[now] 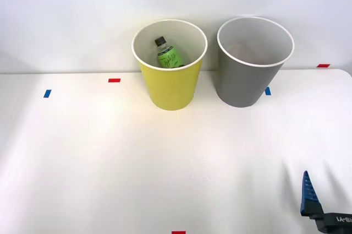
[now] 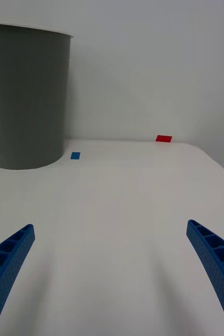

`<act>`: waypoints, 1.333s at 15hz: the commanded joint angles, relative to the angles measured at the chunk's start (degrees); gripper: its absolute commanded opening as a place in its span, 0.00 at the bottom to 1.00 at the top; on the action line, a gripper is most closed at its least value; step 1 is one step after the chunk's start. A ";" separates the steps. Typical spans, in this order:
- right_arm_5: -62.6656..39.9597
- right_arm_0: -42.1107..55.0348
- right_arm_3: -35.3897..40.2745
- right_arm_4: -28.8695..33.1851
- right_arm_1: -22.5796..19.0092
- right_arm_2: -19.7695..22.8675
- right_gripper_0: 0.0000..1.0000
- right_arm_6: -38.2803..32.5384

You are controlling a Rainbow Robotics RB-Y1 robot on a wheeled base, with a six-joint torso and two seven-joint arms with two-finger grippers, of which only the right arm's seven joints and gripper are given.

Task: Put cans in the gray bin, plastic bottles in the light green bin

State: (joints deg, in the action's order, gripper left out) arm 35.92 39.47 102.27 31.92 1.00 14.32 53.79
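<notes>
Released and holding nothing, the right claw [image 2: 112, 273] hangs low over the white surface [image 1: 165, 168], its two blue ribbed fingers [image 2: 9, 257] spread wide to either side with bare tabletop between them. From the front view one blue finger tip [image 1: 308, 195] rises at the near right corner of the surface, well apart from both bins.

Nearer the front edge, a small red tape mark [image 1: 178, 232] sits on the surface. Farther back, a blue tape square [image 2: 75, 155] lies just beside the foot of the tall round tapered gray bin with a white rim [image 1: 253, 63], and a red tape square [image 2: 163, 138] lies at the far right edge near the wall. On the left side, another red mark [image 1: 114, 80] and a blue mark [image 1: 47, 93] lie along the back.

At the rear, the gray bin stands upright to the right of the tall round yellow-green bin with a white rim [image 1: 169, 88], the two near each other but apart. Inside the yellow-green bin lies the small plastic bottle with a black cap and bright green label [image 1: 168, 55], leaning against the inner wall, cap upward. Whether anything lies inside the gray bin cannot be told.
</notes>
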 commanded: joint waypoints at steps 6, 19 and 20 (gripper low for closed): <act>0.29 2.19 -1.19 -7.04 0.00 -2.90 1.00 11.43; 2.93 5.35 -1.02 -2.74 -2.06 -7.47 1.00 16.70; 3.02 5.62 -0.93 -2.83 -3.02 -7.91 1.00 16.62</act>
State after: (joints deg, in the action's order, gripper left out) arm 38.71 44.79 101.22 29.13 -1.16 6.78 70.48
